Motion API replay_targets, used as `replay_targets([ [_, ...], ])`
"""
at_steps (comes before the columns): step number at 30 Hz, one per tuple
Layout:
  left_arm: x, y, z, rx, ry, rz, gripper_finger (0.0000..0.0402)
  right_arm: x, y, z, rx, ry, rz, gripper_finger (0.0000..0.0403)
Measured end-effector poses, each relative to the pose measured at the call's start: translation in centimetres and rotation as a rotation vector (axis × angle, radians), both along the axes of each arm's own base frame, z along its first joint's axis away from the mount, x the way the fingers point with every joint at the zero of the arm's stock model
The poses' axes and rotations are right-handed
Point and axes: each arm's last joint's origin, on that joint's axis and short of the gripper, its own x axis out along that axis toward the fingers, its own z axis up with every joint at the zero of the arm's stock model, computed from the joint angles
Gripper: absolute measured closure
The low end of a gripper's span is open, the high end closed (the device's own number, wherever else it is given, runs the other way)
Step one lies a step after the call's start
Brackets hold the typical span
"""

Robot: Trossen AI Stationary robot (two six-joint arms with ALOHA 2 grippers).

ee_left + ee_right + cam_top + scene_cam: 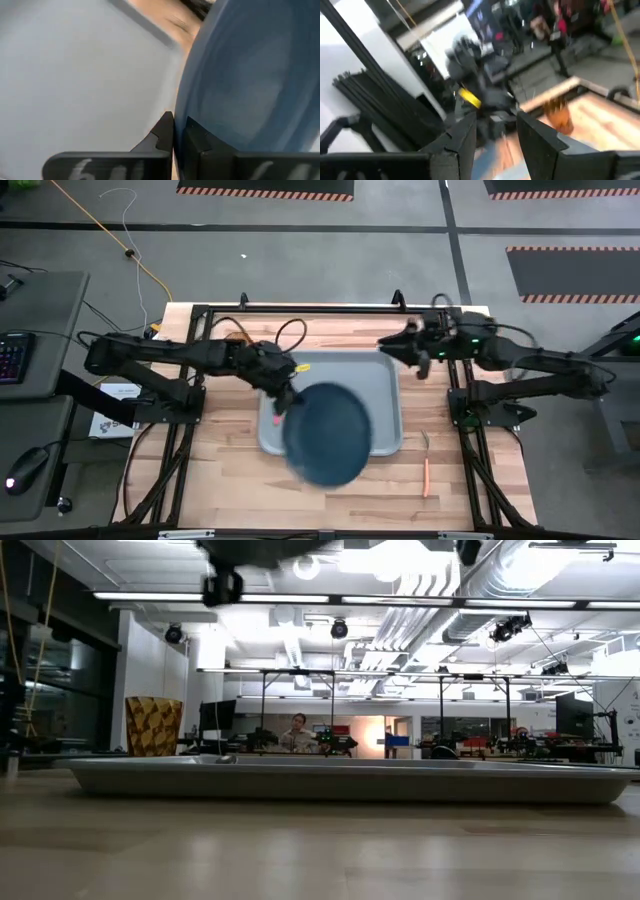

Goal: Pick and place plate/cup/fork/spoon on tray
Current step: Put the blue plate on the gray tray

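Left gripper (285, 395), over the large light grey-blue rectangular tray (385, 395) with its shallow raised rim: the two dark fingers (165, 132) are drawn almost together, clenched on the raised rim of the round dark blue-teal plate (328, 433). In the left wrist view one finger lies against the plate's (250, 80) outer face and the other against its inner face, with only the thickness of the rim between them; the tray floor (75, 75) spreads beyond the fingertips. Seen from above, the plate extends away from the fingers toward the near edge of the tray and overlaps that edge. The low view shows nothing standing on the tray (350, 780), so the plate appears to be carried clear of it.

Right gripper (400, 347), just beyond the tray's far right corner: its fingers (465, 137) stand parted, with a clear gap between them and nothing touching either pad.

Small amber-brown translucent tumbler (153, 726) with textured sides: upright on the wooden table (220, 480), behind the tray's left end in the low view; it also shows beyond the right gripper's fingertips (559, 116).

Slim orange-handled utensil (426, 476): flat on the table beside the tray's right edge, well apart from both pairs of fingers; whether fork or spoon cannot be told
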Motion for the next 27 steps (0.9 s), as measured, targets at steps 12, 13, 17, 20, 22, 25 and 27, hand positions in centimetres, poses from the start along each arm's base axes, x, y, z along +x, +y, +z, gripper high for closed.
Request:
replay_targets([
  [12, 7.7, 3.4, -9.4, -0.026, 0.072, 0.359, 0.0401, -1.5, 0.0, -0.4, -0.019, 0.078, -0.117, 0.0269],
  [13, 7.9, 3.2, -10.1, -0.05, 0.101, 0.342, 0.0401, -1.4, 0.0, -0.7, -0.014, 0.105, -0.12, 0.0269],
  [17, 7.2, 2.6, -12.3, -0.087, 0.172, 0.365, 0.0401, -0.9, -0.1, -1.5, 0.018, 0.175, -0.124, 0.0269],
  [20, 6.1, 2.6, -13.5, -0.089, 0.216, 0.434, 0.0401, -0.5, -0.2, -1.8, 0.022, 0.199, -0.121, 0.0269],
  [22, 5.4, 2.6, -14.1, -0.103, 0.235, 0.47, 0.0401, -0.3, -0.1, -2.0, 0.022, 0.211, -0.119, 0.0269],
  [25, 5.1, 2.6, -14.5, -0.122, 0.242, 0.487, 0.0401, -0.2, -0.1, -2.2, 0.019, 0.228, -0.113, 0.0269],
  [27, 4.9, 2.5, -14.7, -0.125, 0.259, 0.485, 0.0401, -0.1, -0.1, -2.2, 0.019, 0.227, -0.113, 0.0269],
])
